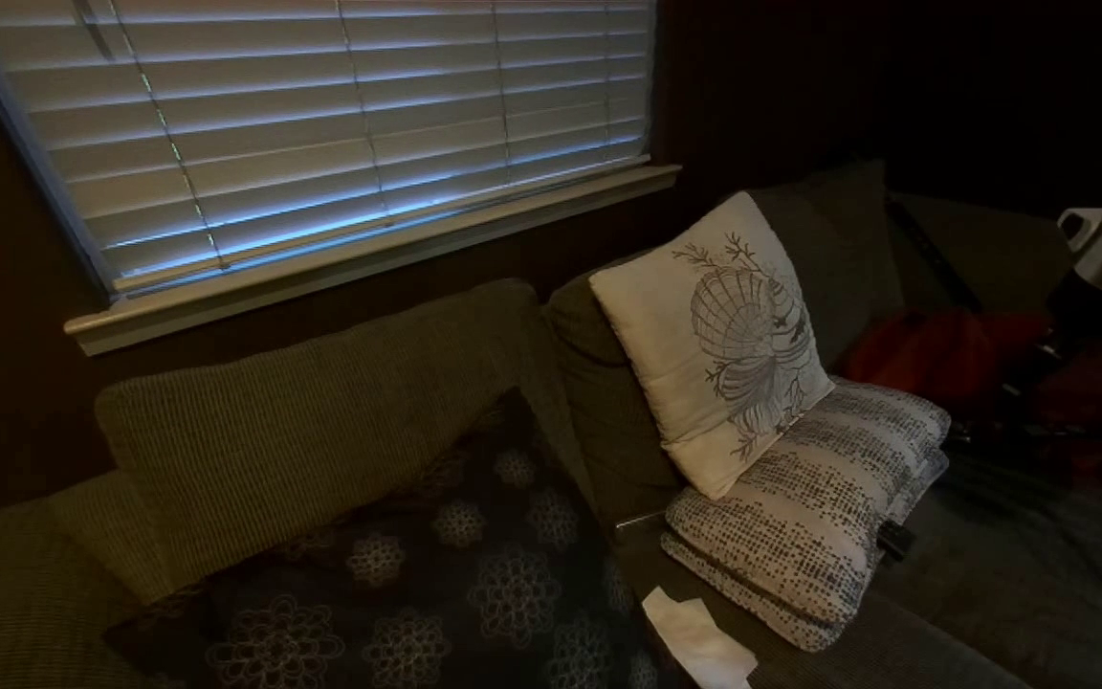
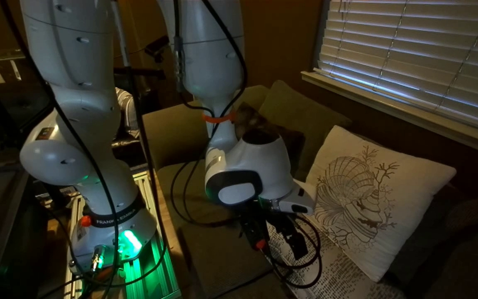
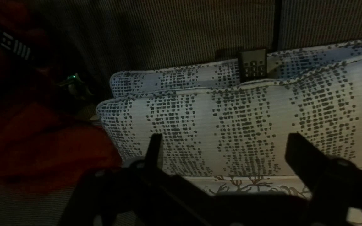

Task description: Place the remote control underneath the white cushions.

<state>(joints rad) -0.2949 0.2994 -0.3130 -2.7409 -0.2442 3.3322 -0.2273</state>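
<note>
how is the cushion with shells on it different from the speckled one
Print: the shell cushion shows seashells and coral-like branches, while the speckled cushion has bands of small dark dots. Pose: the shell cushion stands tilted, while the speckled cushion lies roughly flat. State: the remote control pokes out from under the speckled cushion's edge; the shell cushion is apart from it. Both are whitish with darker print.

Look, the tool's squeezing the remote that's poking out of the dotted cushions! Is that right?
Not quite: the tool isn't squeezing the remote. The wrist view shows the tool open and apart from the remote, which does poke out of the dotted cushions.
</note>
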